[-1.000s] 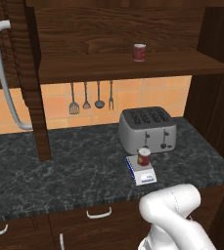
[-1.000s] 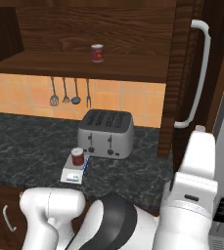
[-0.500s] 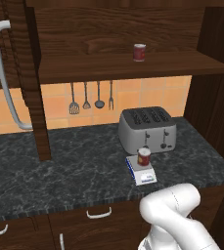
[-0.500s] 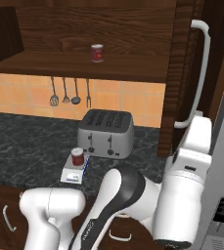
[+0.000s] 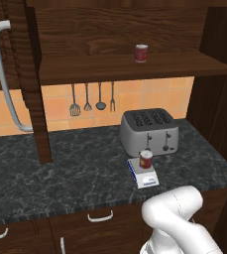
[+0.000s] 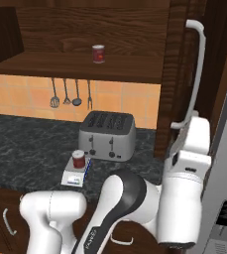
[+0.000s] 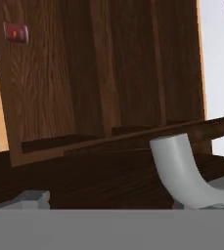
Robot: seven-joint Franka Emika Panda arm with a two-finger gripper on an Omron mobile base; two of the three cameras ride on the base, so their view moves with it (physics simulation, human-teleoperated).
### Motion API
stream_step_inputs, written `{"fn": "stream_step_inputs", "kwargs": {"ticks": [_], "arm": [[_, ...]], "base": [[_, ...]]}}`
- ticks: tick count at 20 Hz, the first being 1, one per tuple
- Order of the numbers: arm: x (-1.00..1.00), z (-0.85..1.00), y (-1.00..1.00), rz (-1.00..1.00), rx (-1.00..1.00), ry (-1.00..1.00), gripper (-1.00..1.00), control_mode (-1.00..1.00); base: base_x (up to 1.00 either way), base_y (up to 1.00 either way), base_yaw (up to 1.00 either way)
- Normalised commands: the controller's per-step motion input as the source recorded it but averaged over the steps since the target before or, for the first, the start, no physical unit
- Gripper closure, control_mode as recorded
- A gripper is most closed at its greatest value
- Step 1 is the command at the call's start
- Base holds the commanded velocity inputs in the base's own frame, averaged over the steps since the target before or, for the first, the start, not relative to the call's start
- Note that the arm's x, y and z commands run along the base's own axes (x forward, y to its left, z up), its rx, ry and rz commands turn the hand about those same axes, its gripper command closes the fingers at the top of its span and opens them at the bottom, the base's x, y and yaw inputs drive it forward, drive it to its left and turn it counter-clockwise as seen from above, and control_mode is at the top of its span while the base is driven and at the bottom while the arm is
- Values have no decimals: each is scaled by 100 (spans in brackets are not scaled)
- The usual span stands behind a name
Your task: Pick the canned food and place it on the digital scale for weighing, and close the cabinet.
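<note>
1. On the black speckled counter (image 5: pixel 60 173), seen from my left base camera, the canned food (image 5: pixel 145 159) stands upright on the digital scale (image 5: pixel 143 173), just in front of the silver four-slot toaster (image 5: pixel 148 131). The tin is small, dark red, with a silvery lid and a tan label patch; any writing on it is too small to read. The scale is flat and square, with a pale grey plate, a blue side edge and a white front strip.
2. Also in that view, a second red can (image 5: pixel 141 53) sits on the shelf of the cabinet (image 5: pixel 135 69), whose left door (image 5: pixel 16 74) stands open with its long silver handle (image 5: pixel 6 79) facing me.
3. From the right base camera, the same tin (image 6: pixel 78 159) rests on the scale (image 6: pixel 75 174). My white hand rises close to the lower end of the right door's handle (image 6: pixel 197 74).
4. Through the hand camera, dark wood-grain door (image 7: pixel 108 73) is very close, with the curved grey foot of the handle (image 7: pixel 182 171) just ahead. I cannot tell whether my pincer is spread or pressed together.
</note>
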Motion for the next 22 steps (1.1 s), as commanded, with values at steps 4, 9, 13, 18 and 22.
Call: {"fn": "stream_step_inputs", "kwargs": {"ticks": [4,9,13,18,22], "arm": [[49,3,100,10,-6,0,-100,-100],[24,85,100,2,-18,-11,-100,-100],[21,89,100,1,-20,-14,-100,-100],[84,15,100,6,-9,14,-100,-100],[99,0,84,16,2,30,-100,-100]], "base": [[0,0,0],[0,0,0],[0,0,0],[0,0,0],[0,0,0]]}}
